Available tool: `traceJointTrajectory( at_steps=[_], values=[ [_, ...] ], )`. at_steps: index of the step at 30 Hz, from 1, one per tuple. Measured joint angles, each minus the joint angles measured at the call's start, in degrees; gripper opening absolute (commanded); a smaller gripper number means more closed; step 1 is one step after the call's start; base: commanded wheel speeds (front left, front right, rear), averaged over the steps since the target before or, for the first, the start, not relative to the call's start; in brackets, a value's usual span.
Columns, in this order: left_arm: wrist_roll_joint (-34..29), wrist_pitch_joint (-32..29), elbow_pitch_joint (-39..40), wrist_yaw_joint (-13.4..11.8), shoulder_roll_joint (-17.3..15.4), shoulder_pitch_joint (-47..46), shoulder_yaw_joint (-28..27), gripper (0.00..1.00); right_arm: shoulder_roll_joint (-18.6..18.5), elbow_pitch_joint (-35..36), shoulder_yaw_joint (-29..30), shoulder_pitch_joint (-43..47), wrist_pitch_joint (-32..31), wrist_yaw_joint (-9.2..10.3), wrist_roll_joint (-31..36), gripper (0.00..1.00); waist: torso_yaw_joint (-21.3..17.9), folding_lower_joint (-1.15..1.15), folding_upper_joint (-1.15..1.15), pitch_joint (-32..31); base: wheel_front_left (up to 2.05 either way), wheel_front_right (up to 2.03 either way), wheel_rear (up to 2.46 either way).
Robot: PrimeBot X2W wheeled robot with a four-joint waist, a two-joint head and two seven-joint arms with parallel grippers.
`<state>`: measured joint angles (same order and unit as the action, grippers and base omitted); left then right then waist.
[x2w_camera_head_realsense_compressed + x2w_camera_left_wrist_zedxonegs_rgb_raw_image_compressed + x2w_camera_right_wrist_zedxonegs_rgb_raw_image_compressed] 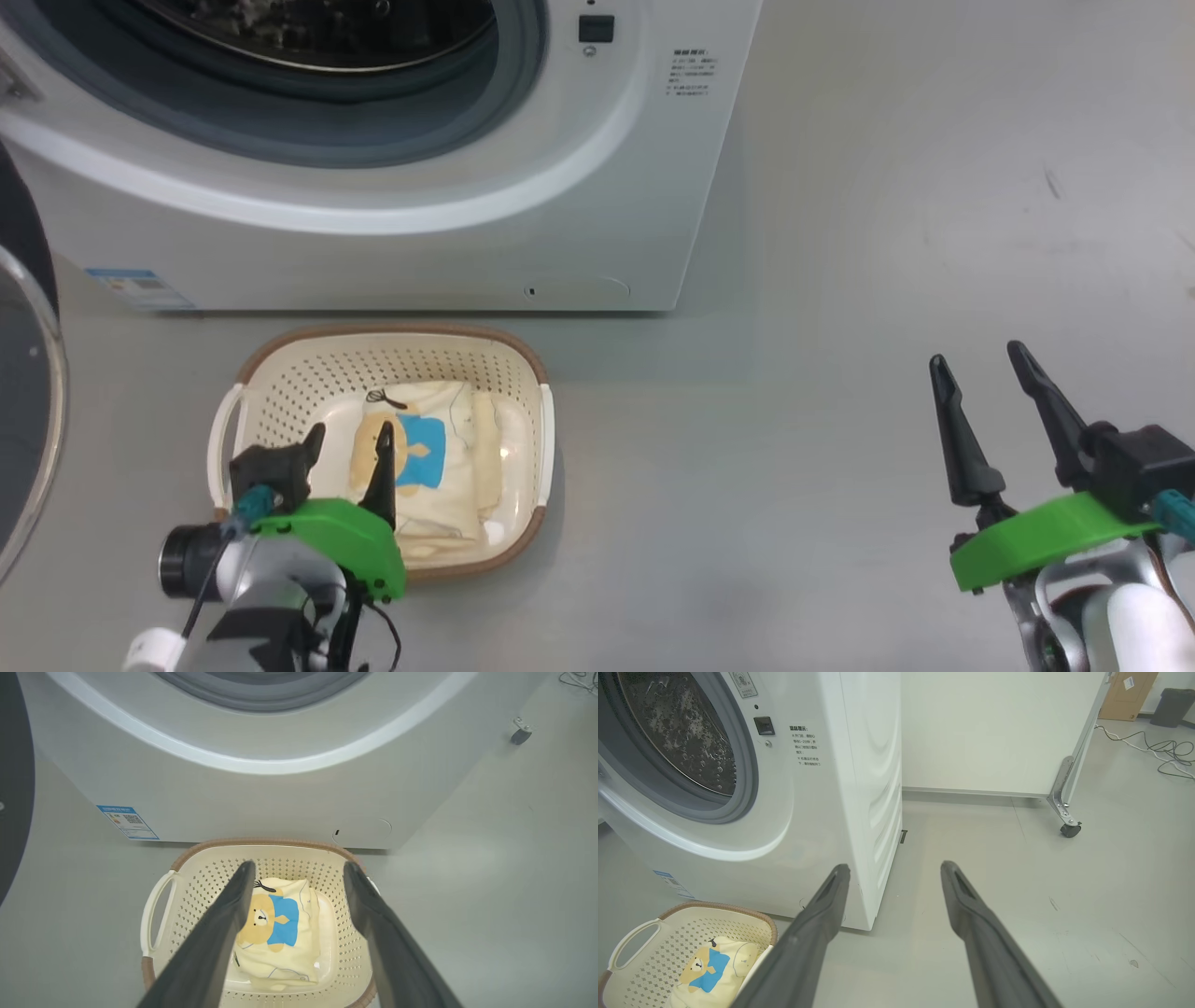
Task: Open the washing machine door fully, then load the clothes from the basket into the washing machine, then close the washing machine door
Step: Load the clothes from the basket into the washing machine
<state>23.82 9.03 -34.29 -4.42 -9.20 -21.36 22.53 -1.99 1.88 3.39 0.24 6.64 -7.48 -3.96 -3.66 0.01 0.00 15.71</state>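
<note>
The white washing machine [392,252] stands with its opening uncovered and the steel drum [682,732] in sight. The washing machine door [23,439] is swung out at the far left, showing black rim and glass. On the floor in front sits the cream basket [280,373] with the clothes [439,467], a bear print on top. My left gripper [350,439] hangs open just above the basket's near left part, holding nothing; in the left wrist view its fingers [299,865] frame the clothes [285,933]. My right gripper [977,359] is open over bare floor, far to the right.
Grey floor [840,373] stretches to the right of the machine. A white panel on a caster [1069,828] stands behind, with loose cables [1157,751] and a dark bin [1174,700] farther back. The machine's right corner is well to the left of my right gripper [894,868].
</note>
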Motion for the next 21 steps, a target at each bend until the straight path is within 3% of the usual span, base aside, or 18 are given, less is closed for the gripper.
traceJointTrajectory(
  at_steps=[9, 21],
  values=[
    [3.46, -2.29, -19.92, 5.92, 2.52, -13.44, -0.40, 1.00, -0.01, 0.65, -0.48, -5.75, 1.44, 0.00, -0.66, 1.00, -1.90, 0.01, 0.00, 9.48, 0.00, 0.00, 0.00],
    [7.90, -7.65, -32.78, 9.47, 2.65, -28.62, -3.79, 1.00, -0.03, 0.90, -1.80, -11.49, 3.78, 0.00, -1.92, 1.00, -4.11, 0.01, 0.00, 23.52, 0.00, 0.00, 0.00]
  ],
)
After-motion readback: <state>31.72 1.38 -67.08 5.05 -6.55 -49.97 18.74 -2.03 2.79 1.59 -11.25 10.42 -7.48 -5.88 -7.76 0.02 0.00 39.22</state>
